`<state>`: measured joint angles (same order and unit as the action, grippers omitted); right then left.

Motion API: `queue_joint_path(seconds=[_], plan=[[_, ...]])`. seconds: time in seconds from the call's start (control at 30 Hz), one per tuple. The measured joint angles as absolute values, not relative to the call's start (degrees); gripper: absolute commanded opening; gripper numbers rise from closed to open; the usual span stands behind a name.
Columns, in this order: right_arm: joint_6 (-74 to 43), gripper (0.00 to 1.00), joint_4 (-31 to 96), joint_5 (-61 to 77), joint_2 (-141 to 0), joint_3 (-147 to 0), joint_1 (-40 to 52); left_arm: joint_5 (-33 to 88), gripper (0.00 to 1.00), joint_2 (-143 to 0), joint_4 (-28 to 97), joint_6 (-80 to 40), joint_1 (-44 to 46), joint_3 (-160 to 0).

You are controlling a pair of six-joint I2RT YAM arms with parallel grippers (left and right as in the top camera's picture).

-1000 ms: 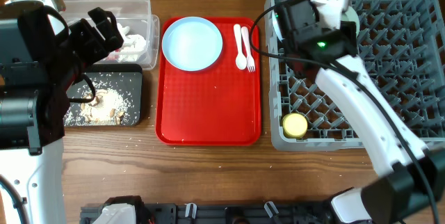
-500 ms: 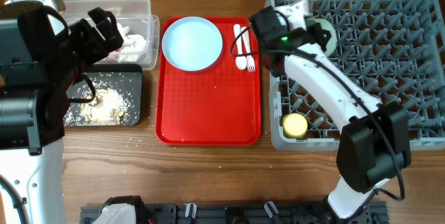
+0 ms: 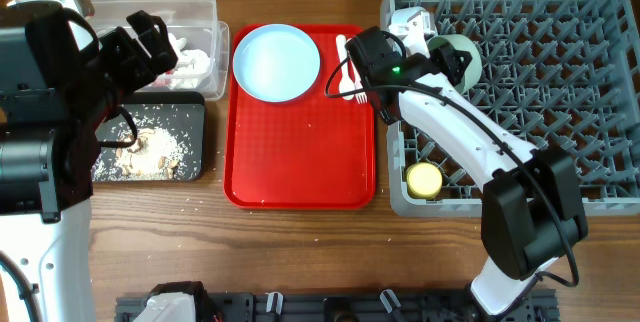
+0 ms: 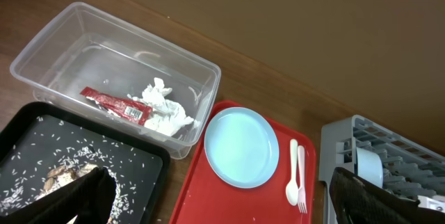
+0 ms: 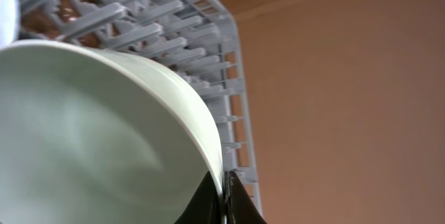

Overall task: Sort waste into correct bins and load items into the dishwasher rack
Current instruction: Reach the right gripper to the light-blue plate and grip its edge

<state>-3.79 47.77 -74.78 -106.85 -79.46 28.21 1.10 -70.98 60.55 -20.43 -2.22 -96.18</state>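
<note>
Right gripper clamped on mint bowl rim (at rack) — left gripper wide, empty.

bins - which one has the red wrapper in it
The clear plastic tub: the red wrapper lies on its floor beside the crumpled tissue. The black tray next to it holds only scattered crumbs and food scraps.

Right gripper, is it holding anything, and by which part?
The right gripper holds the pale mint bowl by its rim, the edge pinched between its two fingers.
</note>
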Motion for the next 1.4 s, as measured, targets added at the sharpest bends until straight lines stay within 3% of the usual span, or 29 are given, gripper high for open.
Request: queue_joint_path(seconds=[0.53, 0.77, 1.17, 1.4], plan=[[-3.73, 0.04, 50.98, -70.65, -106.83, -79.29, 31.46, 1.1, 1.0, -70.98, 60.53, -20.43, -2.22, -96.18], [-0.75, 0.35, 51.03, -67.31, -106.83, -79.24, 34.37, 1.1, 1.0, -70.98, 60.53, -20.43, -2.22, -96.18], [0.43, 0.72, 49.41, -57.63, -106.85, -78.98, 37.56, 1.1, 1.0, -70.98, 60.53, -20.43, -2.22, -96.18], [0.32, 0.83, 45.47, -56.62, -106.85, -79.15, 37.74, 1.1, 1.0, -70.98, 60.55, -20.43, -2.22, -96.18]])
